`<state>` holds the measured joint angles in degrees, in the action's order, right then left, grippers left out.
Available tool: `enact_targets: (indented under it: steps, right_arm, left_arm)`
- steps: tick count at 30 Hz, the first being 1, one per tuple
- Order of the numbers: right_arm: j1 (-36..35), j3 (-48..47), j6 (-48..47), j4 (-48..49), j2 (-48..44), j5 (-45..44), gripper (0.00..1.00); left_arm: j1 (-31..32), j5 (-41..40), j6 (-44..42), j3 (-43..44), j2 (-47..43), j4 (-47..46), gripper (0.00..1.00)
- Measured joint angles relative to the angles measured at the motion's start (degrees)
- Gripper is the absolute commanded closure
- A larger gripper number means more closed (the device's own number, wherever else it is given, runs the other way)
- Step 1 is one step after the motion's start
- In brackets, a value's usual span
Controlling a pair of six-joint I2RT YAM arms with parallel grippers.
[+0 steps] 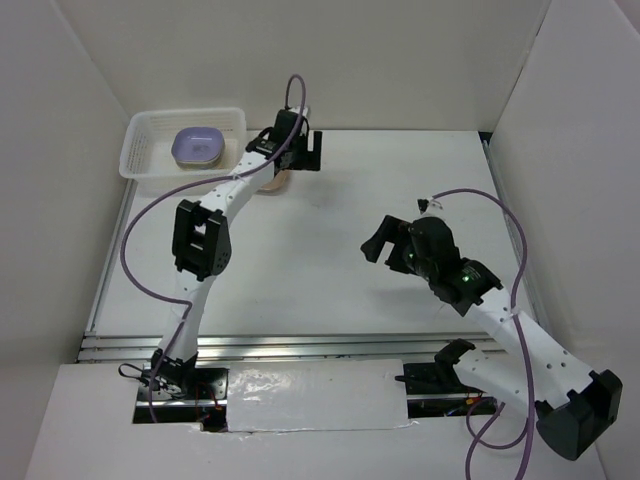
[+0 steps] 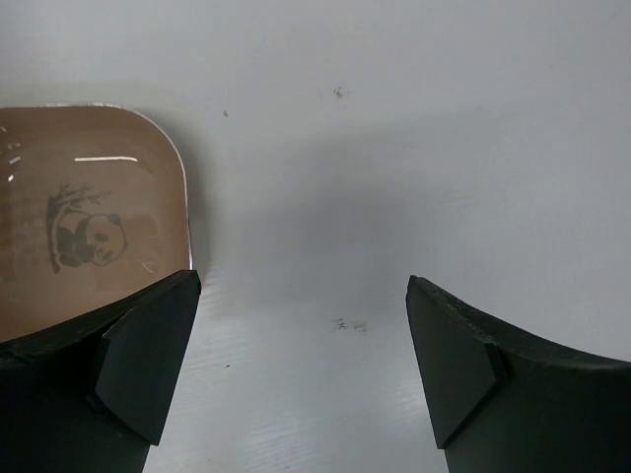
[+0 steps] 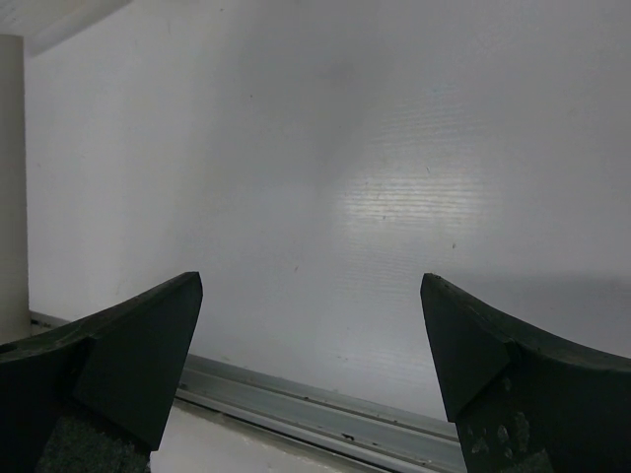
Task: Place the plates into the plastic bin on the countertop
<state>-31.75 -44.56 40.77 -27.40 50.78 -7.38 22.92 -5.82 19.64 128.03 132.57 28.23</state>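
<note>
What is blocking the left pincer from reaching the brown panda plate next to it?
Nothing visible. The left pincer is open above bare countertop, and the brown plate lies uncovered just to its side.

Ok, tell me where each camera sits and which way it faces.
Top: above and behind, looking down on the table, bin and purple plate; left arm and right arm show.
Left wrist: on the left arm, looking down past the open left gripper at a brown plate.
Right wrist: on the right arm, facing a metal rail past the open right gripper.
Shared: top and left wrist both catch the brown plate.
</note>
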Motion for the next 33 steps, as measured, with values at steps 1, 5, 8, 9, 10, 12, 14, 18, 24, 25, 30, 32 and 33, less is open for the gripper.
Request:
enact_targets:
  steps: [1,5,8,9,10,12,14,18,24,25,30,32,33]
  right_arm:
    - [0.0,0.0,0.0,-0.2,-0.9,0.0,0.0]
    - [0.0,0.5,0.0,-1.0,-3.6,-0.4,0.0]
    - [0.0,1.3,0.0,-1.6,-4.8,-0.6,0.0]
    - [0.0,1.6,0.0,-1.6,-5.0,-0.7,0.0]
    - [0.0,1.9,0.0,-1.7,-5.1,-0.7,0.0]
    - [0.0,2.2,0.0,-2.3,-5.2,-0.7,0.0]
    - [0.0,2.3,0.0,-2.4,-5.2,-0.6,0.0]
    - [-0.1,2.3,0.0,-3.0,-5.4,-0.8,0.0]
    - [-0.7,2.2,-0.2,-4.3,-6.3,-1.5,0.0]
    - [-0.7,2.1,-0.2,-4.4,-6.3,-1.6,0.0]
    - [-1.1,1.4,-0.2,-4.9,-6.0,-2.5,0.0]
    - [-1.2,1.0,-0.2,-4.9,-5.6,-2.8,0.0]
    - [-1.2,0.8,-0.2,-4.9,-5.5,-2.9,0.0]
  left_arm:
    - [0.5,-1.4,-0.3,-1.2,0.5,-0.8,0.01]
    - [1.2,-7.7,-0.4,-5.2,2.9,-4.1,0.01]
    - [0.6,-10.4,-0.5,-7.8,3.9,-5.9,0.03]
    - [0.4,-10.9,-0.5,-8.1,4.2,-6.3,0.03]
    - [0.1,-11.1,-0.4,-8.0,4.8,-6.5,0.04]
    - [-0.3,-11.6,-0.4,-7.4,6.0,-7.0,0.05]
    - [-0.8,-11.9,-0.3,-6.9,7.5,-7.7,0.12]
    - [-1.4,-11.2,0.4,-6.9,10.1,-8.4,0.5]
    - [-0.9,-11.8,-1.5,-7.1,9.4,-12.1,1.0]
    - [-0.7,-11.8,-1.5,-7.7,8.2,-12.4,1.0]
    - [3.1,-7.4,-0.8,-15.0,-0.7,-11.9,1.0]
    - [5.4,-5.5,-0.9,-16.1,-4.2,-10.6,1.0]
    - [6.5,-4.8,-1.1,-15.7,-5.7,-9.8,1.0]
